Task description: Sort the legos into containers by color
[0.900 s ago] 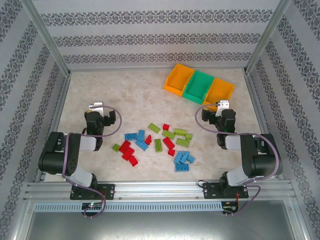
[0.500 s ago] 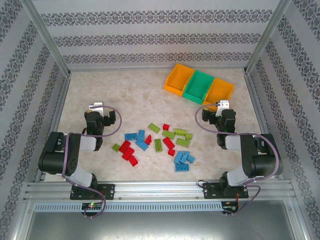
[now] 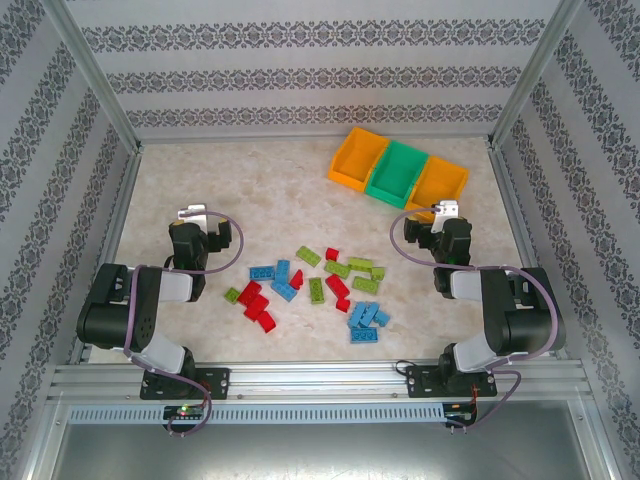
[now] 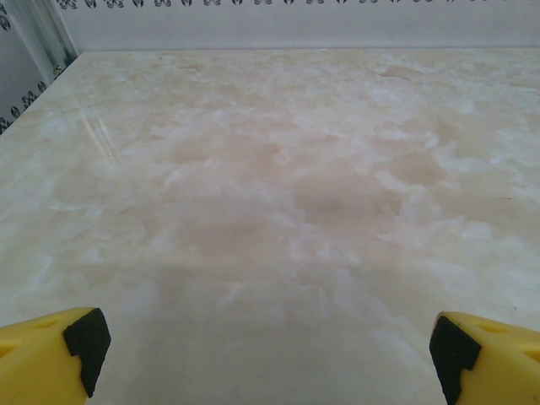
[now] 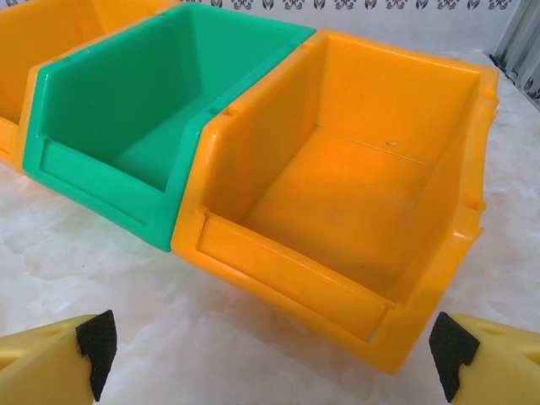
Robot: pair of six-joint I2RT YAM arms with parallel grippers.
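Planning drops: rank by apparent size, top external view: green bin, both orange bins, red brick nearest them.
1. Green rectangular plastic bin, left orange plastic bin, right orange plastic bin: alike, unranked.
2. Small red studded plastic brick.

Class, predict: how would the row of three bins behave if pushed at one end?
The bins are empty, thin-walled plastic, so probably light and apt to slide on the glossy table. Wide, low and flush together, they would likely pivot rather than tip. Moulded walls look stiff.

text: none legible | labels: none | numbers: none
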